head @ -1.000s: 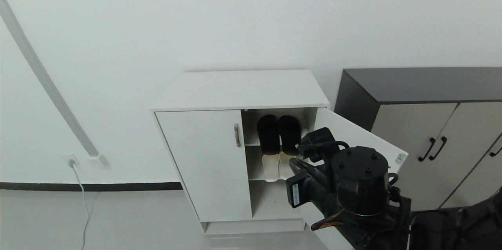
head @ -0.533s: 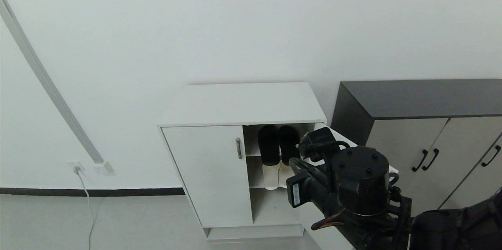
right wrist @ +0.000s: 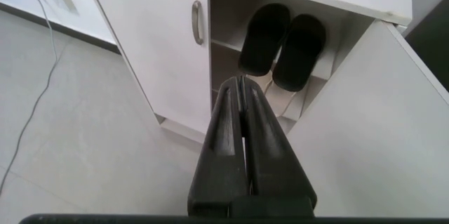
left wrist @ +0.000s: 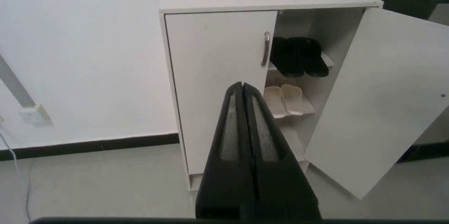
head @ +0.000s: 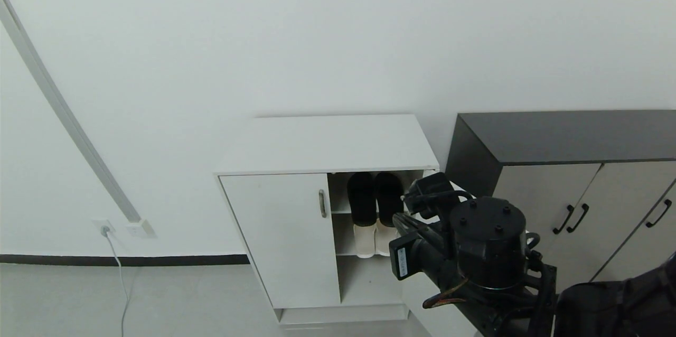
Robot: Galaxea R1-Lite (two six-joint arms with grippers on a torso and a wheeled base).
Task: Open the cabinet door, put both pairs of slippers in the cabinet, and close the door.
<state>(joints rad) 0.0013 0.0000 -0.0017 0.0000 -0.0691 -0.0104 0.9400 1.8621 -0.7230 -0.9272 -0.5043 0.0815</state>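
The cabinet (head: 327,141) stands against the wall (head: 317,36), its left door (head: 280,236) shut and its right door (left wrist: 379,97) swung open. In the open half, the upper pair of slippers (head: 375,194) lies on a shelf directly above the lower pair of slippers (head: 372,236). A second cabinet (head: 570,136) stands just to the right, and a wall socket (head: 105,228) sits well to the left.

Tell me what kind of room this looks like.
Likely an entryway, or a bare room set up as one: a white shoe cabinet with black slippers and white slippers on its shelves, a dark-topped cupboard beside it, and a wall socket.
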